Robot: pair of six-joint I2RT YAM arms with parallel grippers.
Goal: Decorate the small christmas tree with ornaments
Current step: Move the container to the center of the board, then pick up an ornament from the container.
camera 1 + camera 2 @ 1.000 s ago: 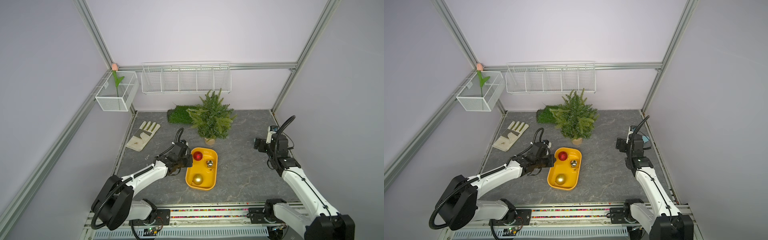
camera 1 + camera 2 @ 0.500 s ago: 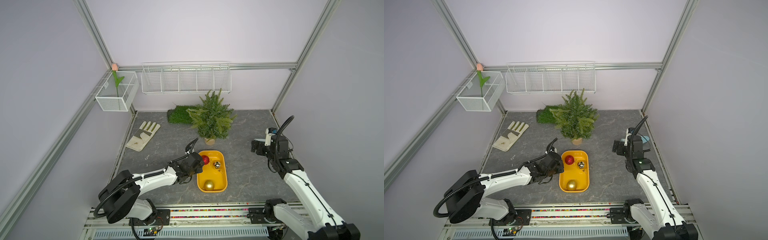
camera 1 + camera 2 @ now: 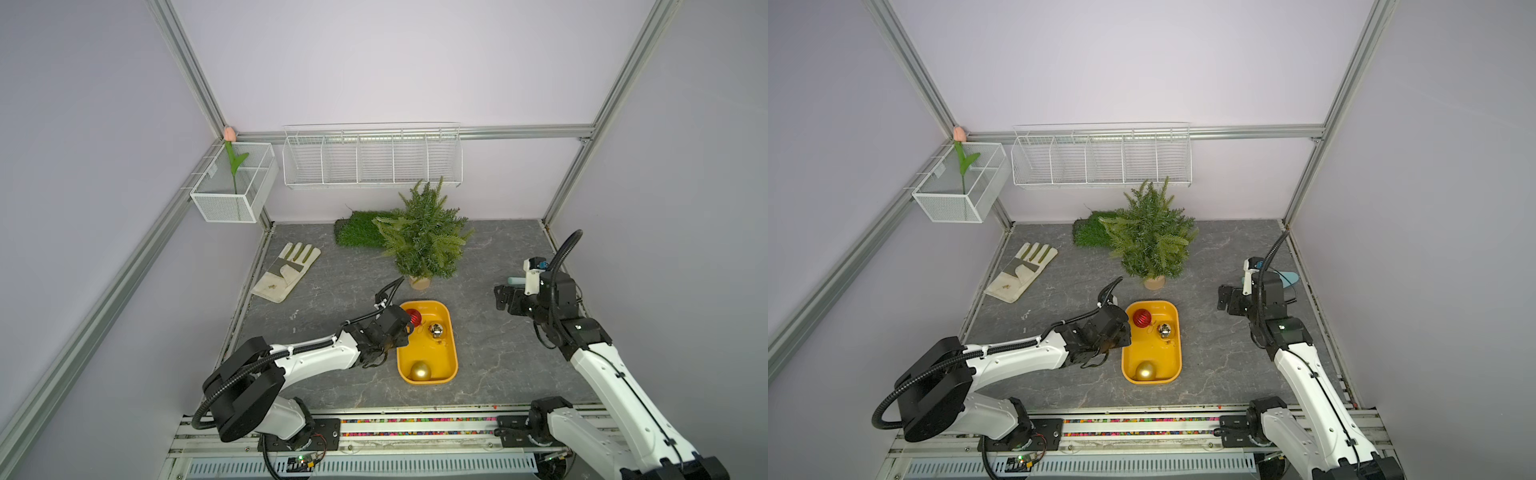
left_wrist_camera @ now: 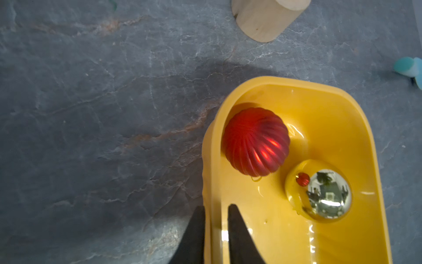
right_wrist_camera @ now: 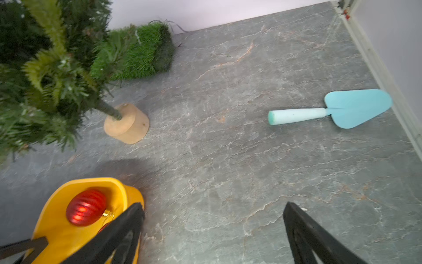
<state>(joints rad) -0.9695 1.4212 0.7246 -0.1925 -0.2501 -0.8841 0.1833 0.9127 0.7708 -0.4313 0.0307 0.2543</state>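
Observation:
The small christmas tree [image 3: 424,237] [image 3: 1150,237] stands upright on its tan base [image 4: 265,18] at the back middle, bare of ornaments. Just in front of it lies a yellow tray [image 3: 453,332] [image 3: 1177,332] that holds three ornaments: ribbed red [image 3: 413,317] [image 4: 254,141] [image 5: 86,207], mirror-like pale gold [image 3: 435,330] [image 4: 326,196], matte gold [image 3: 420,370] [image 3: 1145,370]. My left gripper [image 4: 215,209] [image 3: 400,340] straddles the tray's left wall, slightly open, with a gap on the inner side. My right gripper [image 5: 214,205] [image 3: 503,297] hovers wide open and empty, to the right of the tray.
A work glove [image 3: 286,272] lies at the left and a fake grass patch [image 3: 357,228] behind the tree. A blue trowel [image 5: 342,109] [image 3: 1287,276] lies by the right wall. A wire rack [image 3: 372,162] and a mesh basket with a tulip [image 3: 232,183] hang on the walls.
My left gripper, shut on the tray's wall, dragged the tray rightward to sit in front of the tree; its jaws have now parted a little. The right arm shifted slightly.

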